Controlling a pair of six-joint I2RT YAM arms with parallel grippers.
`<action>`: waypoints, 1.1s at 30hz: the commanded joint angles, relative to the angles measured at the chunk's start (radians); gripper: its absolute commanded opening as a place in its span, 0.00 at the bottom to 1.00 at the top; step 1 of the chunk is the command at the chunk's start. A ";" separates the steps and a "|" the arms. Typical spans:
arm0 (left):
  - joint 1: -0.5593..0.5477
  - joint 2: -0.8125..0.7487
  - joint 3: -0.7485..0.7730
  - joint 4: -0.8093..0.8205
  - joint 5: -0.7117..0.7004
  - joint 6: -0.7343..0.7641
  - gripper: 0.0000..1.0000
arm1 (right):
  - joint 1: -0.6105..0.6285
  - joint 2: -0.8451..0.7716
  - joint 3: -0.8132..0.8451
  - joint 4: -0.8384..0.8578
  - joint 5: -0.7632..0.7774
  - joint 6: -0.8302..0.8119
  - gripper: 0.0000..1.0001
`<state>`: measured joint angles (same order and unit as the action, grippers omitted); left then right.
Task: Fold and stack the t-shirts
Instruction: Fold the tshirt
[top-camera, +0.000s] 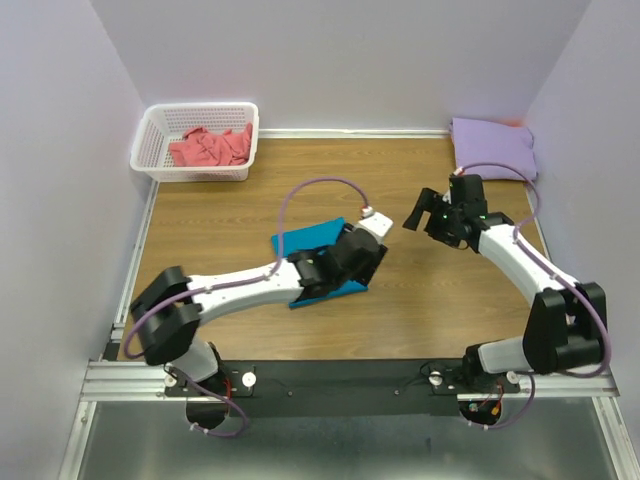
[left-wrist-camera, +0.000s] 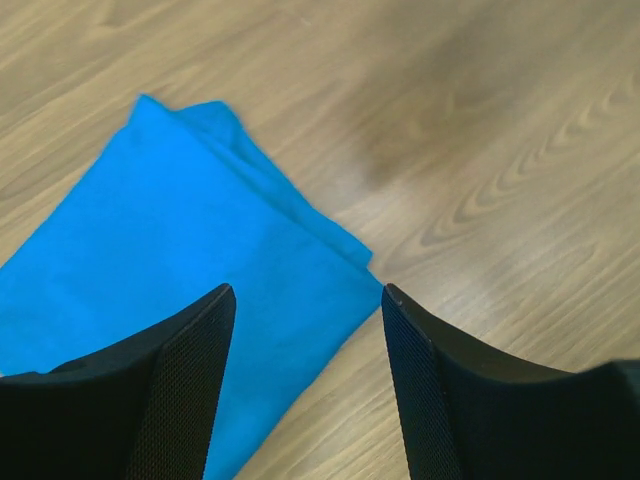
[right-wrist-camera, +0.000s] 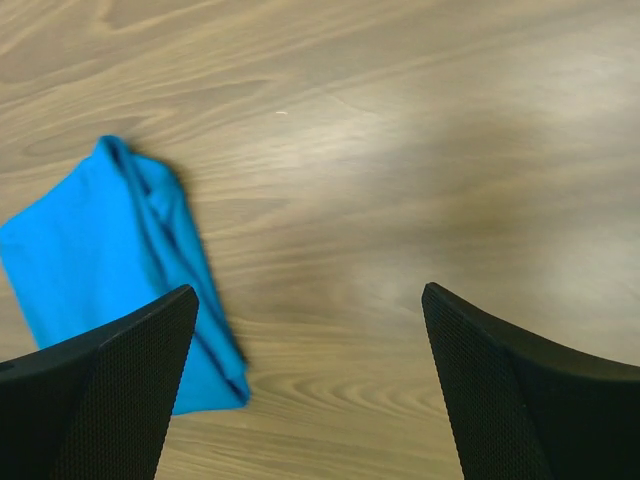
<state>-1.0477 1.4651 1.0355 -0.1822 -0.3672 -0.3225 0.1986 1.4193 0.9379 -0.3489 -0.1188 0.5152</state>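
Observation:
A teal-blue t-shirt (top-camera: 308, 240) lies folded flat in the middle of the table. It also shows in the left wrist view (left-wrist-camera: 170, 250) and in the right wrist view (right-wrist-camera: 90, 250). My left gripper (top-camera: 352, 270) hovers over its right edge, open and empty (left-wrist-camera: 308, 292), with the shirt's corner between the fingers. My right gripper (top-camera: 418, 212) is open and empty (right-wrist-camera: 308, 292) above bare wood to the right of the shirt. A pale lavender t-shirt (top-camera: 493, 148) lies folded at the back right corner. A coral-pink t-shirt (top-camera: 210, 148) lies crumpled in the basket.
A white plastic lattice basket (top-camera: 150, 140) stands at the back left corner. Pale walls close the table (top-camera: 420, 300) on the left, back and right. The metal rail with both arm bases runs along the near edge.

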 joint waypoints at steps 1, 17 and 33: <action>-0.083 0.158 0.113 -0.094 -0.122 0.105 0.64 | -0.045 -0.083 -0.034 -0.120 0.113 -0.024 1.00; -0.124 0.434 0.187 -0.132 -0.044 0.234 0.54 | -0.059 -0.063 -0.067 -0.140 0.008 0.005 1.00; -0.124 0.462 0.107 -0.025 0.021 0.212 0.51 | -0.059 0.009 -0.062 -0.116 -0.105 -0.023 1.00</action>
<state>-1.1690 1.8927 1.1797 -0.2592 -0.3626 -0.0978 0.1436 1.4075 0.8742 -0.4660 -0.1692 0.5056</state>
